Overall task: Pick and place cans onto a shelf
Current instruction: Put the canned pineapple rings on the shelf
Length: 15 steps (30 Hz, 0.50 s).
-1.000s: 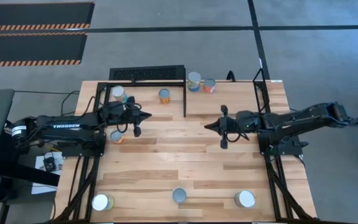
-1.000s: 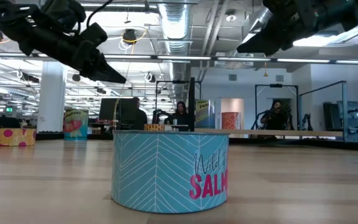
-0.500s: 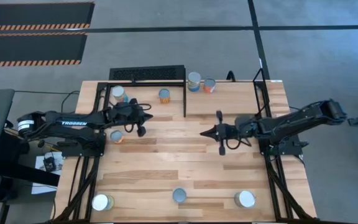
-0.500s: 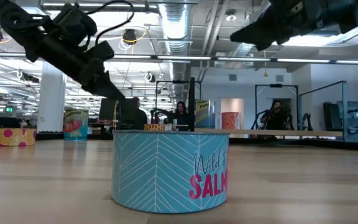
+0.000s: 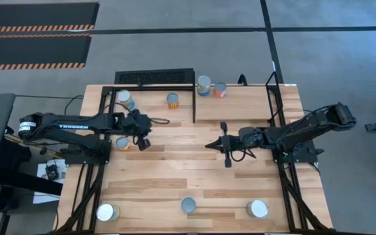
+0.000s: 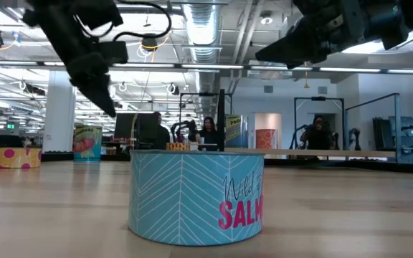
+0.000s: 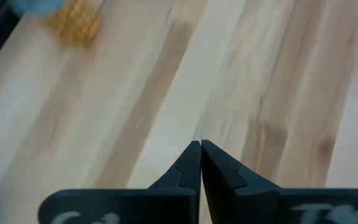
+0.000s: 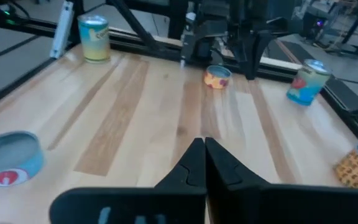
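Both grippers hang shut and empty over the middle of the table. My left gripper (image 5: 148, 133) (image 7: 201, 148) tips steeply down beside a small orange can (image 5: 121, 143) (image 8: 217, 77). My right gripper (image 5: 207, 145) (image 8: 204, 144) points nearly level toward the table's left. Two cans (image 5: 125, 99) (image 5: 172, 100) stand upright inside the shelf's black bar frame (image 5: 194, 104) at the far left. Two more cans (image 5: 203, 85) (image 5: 220, 89) stand at the far edge. Three cans (image 5: 106, 212) (image 5: 188, 205) (image 5: 258, 209) stand along the near edge. The blue one (image 6: 196, 197) fills the low view.
A black mesh panel (image 5: 154, 77) lies behind the shelf frame. Black stand legs run along the table's left edge (image 5: 87, 189) and right edge (image 5: 292, 189). Bare wood lies between the two grippers (image 5: 178, 147). People and desks show in the room beyond.
My left gripper has tipped from nearly level to steeply downward and drawn back a little toward the table's left. My right gripper has moved toward the table's left and near edge and sunk slightly. Both stay shut, and no can has moved.
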Motion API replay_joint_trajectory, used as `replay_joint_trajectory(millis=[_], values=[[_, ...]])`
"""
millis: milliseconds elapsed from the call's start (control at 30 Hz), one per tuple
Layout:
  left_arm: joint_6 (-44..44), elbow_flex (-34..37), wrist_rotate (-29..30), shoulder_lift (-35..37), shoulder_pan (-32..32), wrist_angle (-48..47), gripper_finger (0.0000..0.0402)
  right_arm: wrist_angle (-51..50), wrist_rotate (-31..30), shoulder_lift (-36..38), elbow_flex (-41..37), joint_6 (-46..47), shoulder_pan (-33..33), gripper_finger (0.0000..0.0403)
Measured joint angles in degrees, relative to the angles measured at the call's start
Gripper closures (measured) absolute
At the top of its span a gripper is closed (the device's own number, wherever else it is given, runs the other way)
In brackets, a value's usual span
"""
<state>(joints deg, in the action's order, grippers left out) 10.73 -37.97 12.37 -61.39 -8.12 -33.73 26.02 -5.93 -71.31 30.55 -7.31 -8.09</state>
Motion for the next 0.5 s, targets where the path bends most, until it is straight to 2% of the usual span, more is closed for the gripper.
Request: replay_joint_trajectory(millis=[133,267,400,500], values=[[11.73,-4.27,1.1,-0.02,5.85,-15.95,0.0378,0.16,0.01,0.11,0.01,0.17,-1.66,0.0394],[24.32,-5.64,1.0,-0.01,10.99,-25.14,0.0348,0.22,-0.01,0.13,0.01,-0.48,-2.93,0.0394],[34.02,-4.4,1.7,-0.63,13.24,-29.5,0.0317,0.2,-0.01,0.13,0.01,-0.71,-3.57,0.0393],[36.49,-2.89,3.14,-1.32,13.4,-29.71,0.0296,0.15,-0.01,0.13,0.01,-1.14,-3.57,0.0394]])
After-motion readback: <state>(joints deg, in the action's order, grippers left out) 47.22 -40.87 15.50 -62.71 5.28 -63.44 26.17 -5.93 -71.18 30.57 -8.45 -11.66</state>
